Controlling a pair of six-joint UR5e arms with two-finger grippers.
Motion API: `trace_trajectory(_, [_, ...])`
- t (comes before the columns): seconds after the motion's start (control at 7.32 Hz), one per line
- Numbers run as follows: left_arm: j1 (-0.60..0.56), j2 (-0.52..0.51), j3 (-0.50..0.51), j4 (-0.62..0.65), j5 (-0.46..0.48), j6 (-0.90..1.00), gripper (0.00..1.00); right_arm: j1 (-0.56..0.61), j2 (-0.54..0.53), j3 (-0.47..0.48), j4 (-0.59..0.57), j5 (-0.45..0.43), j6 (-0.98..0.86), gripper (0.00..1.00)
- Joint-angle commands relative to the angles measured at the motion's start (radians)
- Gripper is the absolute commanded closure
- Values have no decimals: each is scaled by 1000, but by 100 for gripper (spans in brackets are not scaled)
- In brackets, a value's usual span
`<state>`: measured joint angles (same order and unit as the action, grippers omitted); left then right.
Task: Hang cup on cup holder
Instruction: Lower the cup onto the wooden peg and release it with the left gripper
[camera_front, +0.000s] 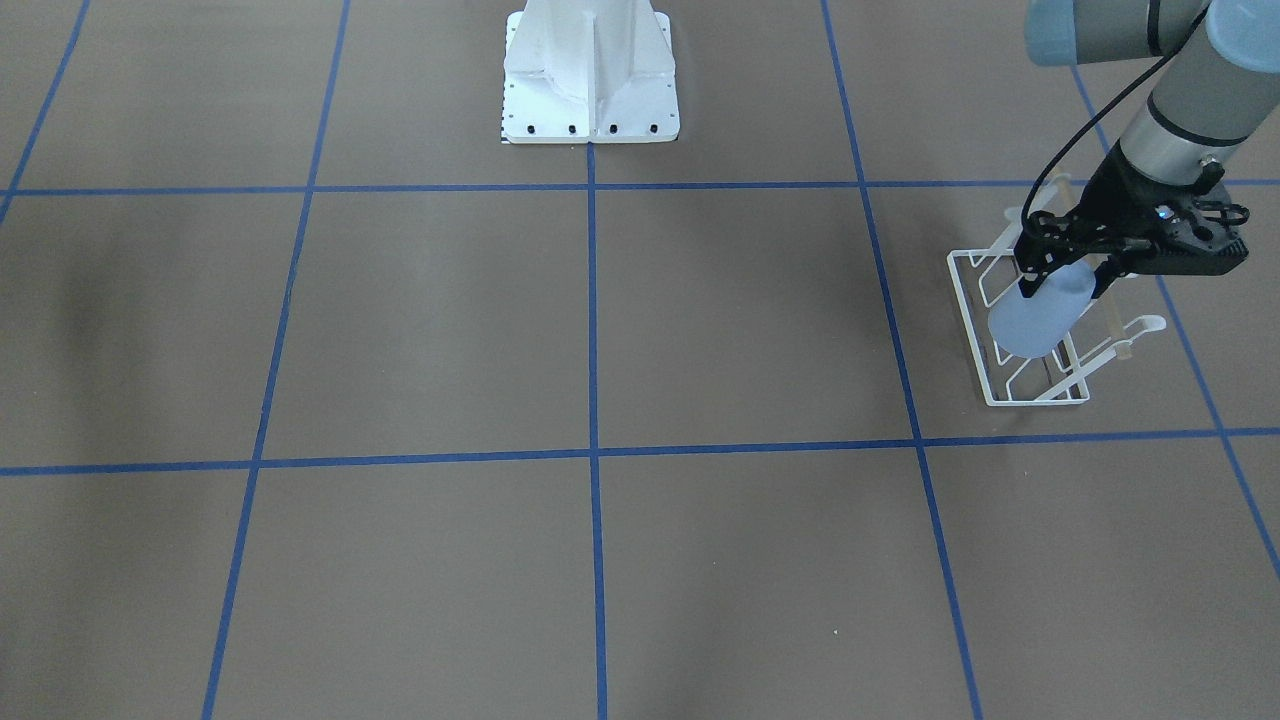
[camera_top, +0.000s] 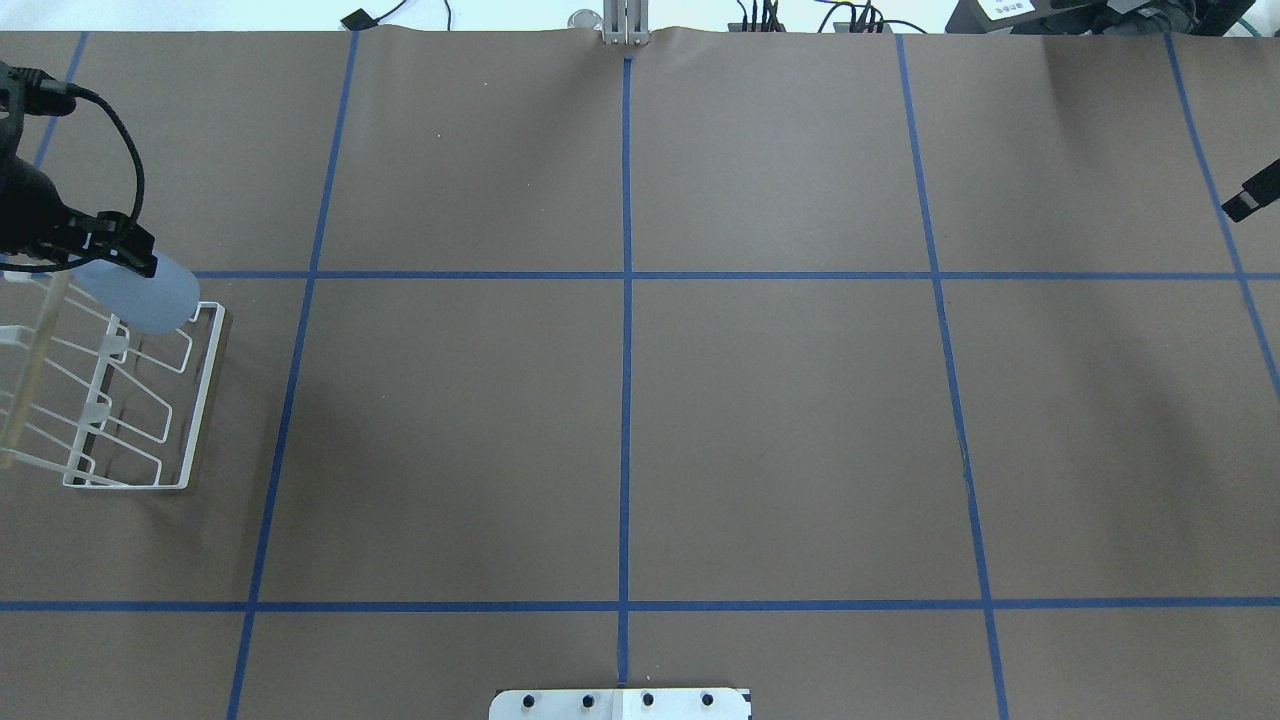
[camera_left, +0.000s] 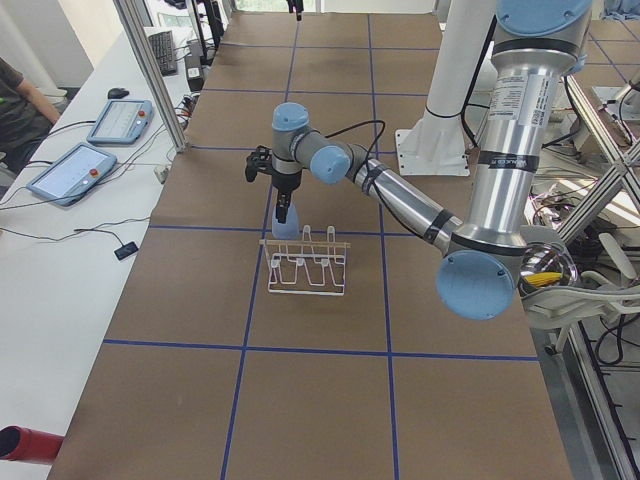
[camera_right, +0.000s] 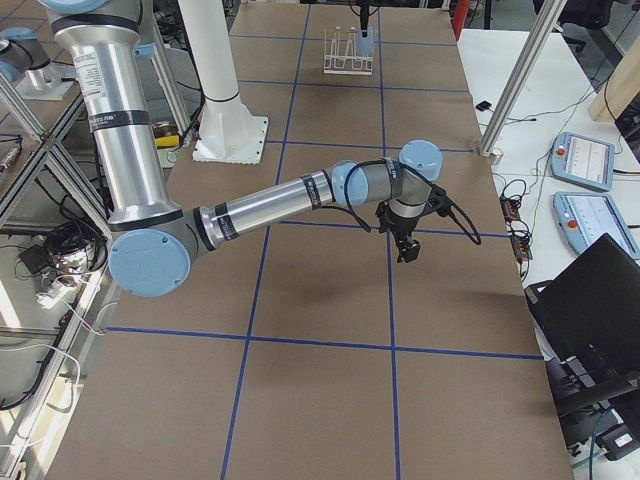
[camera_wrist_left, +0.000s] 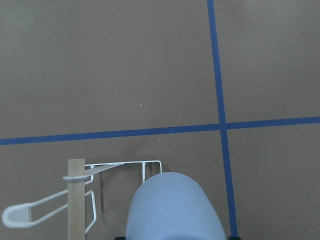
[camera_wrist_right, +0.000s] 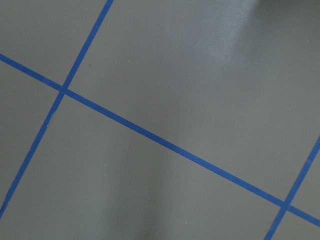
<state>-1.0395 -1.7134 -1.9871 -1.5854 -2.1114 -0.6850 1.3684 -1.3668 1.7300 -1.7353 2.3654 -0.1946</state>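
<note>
The light blue cup (camera_front: 1035, 318) is tilted and held in my left gripper (camera_front: 1065, 283), which is shut on it. It hangs over one end of the white wire cup holder (camera_front: 1035, 400), which stands on the table. In the overhead view the cup (camera_top: 152, 292) is at the far end of the rack (camera_top: 205, 380). The left wrist view shows the cup (camera_wrist_left: 172, 207) beside the wooden bar (camera_wrist_left: 76, 200). I cannot tell whether the cup touches a prong. My right gripper (camera_right: 405, 245) hovers over bare table far from the rack; I cannot tell if it is open or shut.
The white robot base pedestal (camera_front: 590, 70) stands at the table's middle back. Blue tape lines (camera_front: 592, 400) grid the brown table. Tablets (camera_left: 80, 170) and cables lie on the side bench beyond the table edge.
</note>
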Motion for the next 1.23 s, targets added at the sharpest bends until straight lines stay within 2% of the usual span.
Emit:
trace_trajectory(0.0, [16, -15, 39, -1, -4, -1, 89, -11, 2, 0, 0, 0, 1, 0])
trace_trajectory(0.14, [16, -26, 57, -2, -4, 1, 2, -20, 5, -1, -1, -2, 3, 0])
trace_trajectory(0.55, [15, -26, 54, 1, -4, 72, 1, -25, 14, 6, -1, 0, 4, 0])
trace_trajectory(0.82, [-2, 7, -11, 7, -19, 116, 1, -17, 17, 17, -1, -2, 4, 0])
trace_trajectory(0.96, [-60, 67, -28, 5, -24, 230, 2, -6, 15, 16, -1, -3, 4, 0])
trace_trajectory(1.09, [-167, 102, -16, 14, -42, 403, 2, 6, 14, 13, -1, -3, 4, 0])
